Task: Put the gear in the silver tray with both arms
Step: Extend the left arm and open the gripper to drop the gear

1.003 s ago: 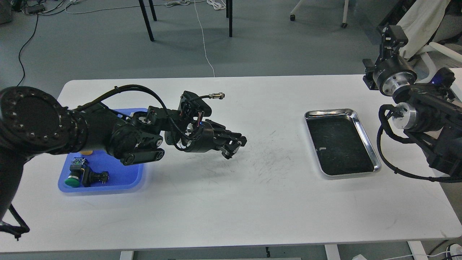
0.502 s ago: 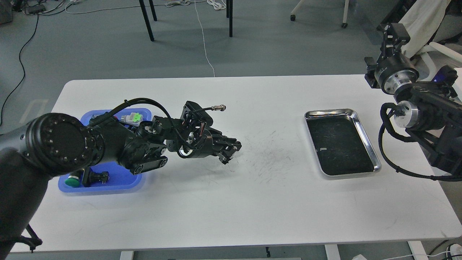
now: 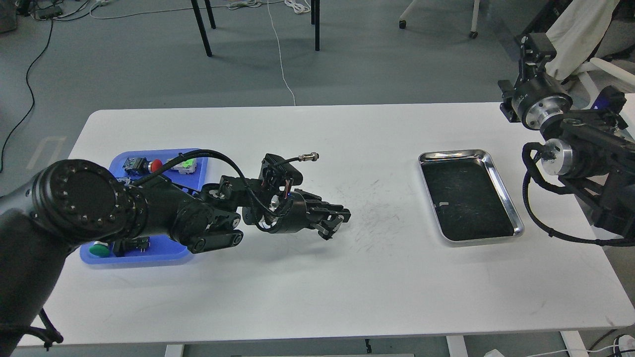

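My left arm reaches from the left across the white table [image 3: 317, 282]. Its gripper [image 3: 333, 224] hovers just above the table's middle, pointing right toward the silver tray [image 3: 454, 153]. The fingers are dark and lie close together, and I cannot make out a gear between them. The gear does not show clearly anywhere. The silver tray lies at the right with a dark, bare bottom, about a tray's width from the left gripper. My right arm is folded up at the far right edge. Its gripper [image 3: 534, 47] points away past the table's back corner and is too dark to read.
A blue plastic tray [image 3: 163, 246] sits at the left, partly under my left arm, holding a red-capped switch [image 3: 155, 165], a green connector [image 3: 186, 162] and a green button [image 3: 99, 249]. Chair and table legs stand on the floor beyond the table.
The left arm has swung its gripper a little right and toward the near edge, uncovering the back of the blue tray. The right arm has hardly shifted.
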